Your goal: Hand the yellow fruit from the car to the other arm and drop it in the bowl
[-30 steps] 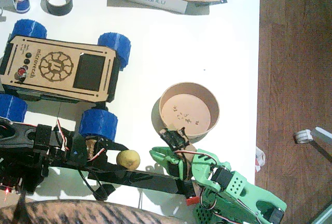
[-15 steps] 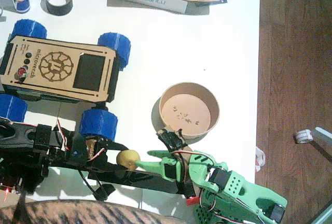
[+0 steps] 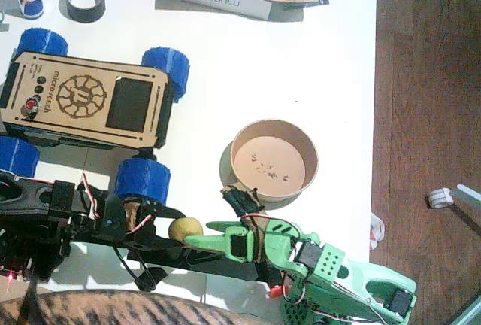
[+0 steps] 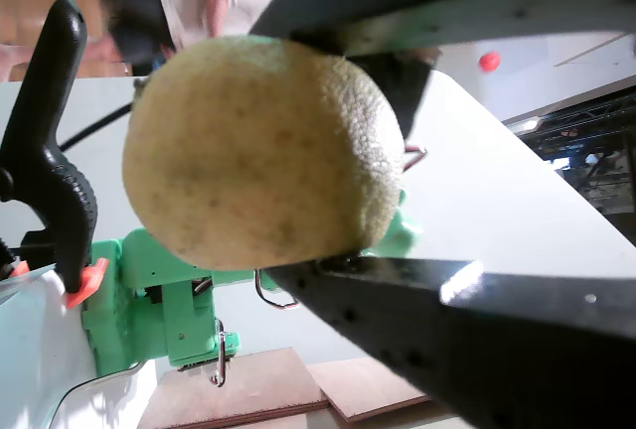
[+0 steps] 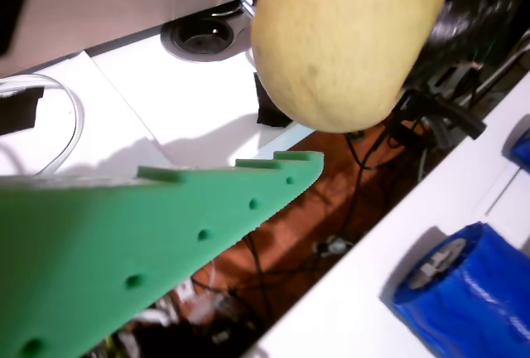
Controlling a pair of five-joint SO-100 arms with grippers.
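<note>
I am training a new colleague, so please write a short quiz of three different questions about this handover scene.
1. True or false: the yellow fruit lies in the bowl.
2. Which gripper clamps the fruit: A) the black left gripper, B) the green right gripper?
3. Fill in: the car has four ___ wheels.

Key: 1. False, it is held off the table, left of the bowl. 2. A; the green finger is near it but not closed. 3. Blue.

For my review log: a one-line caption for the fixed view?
Black left hand holds the yellow fruit as the green right hand reaches it, near the bowl.
</note>
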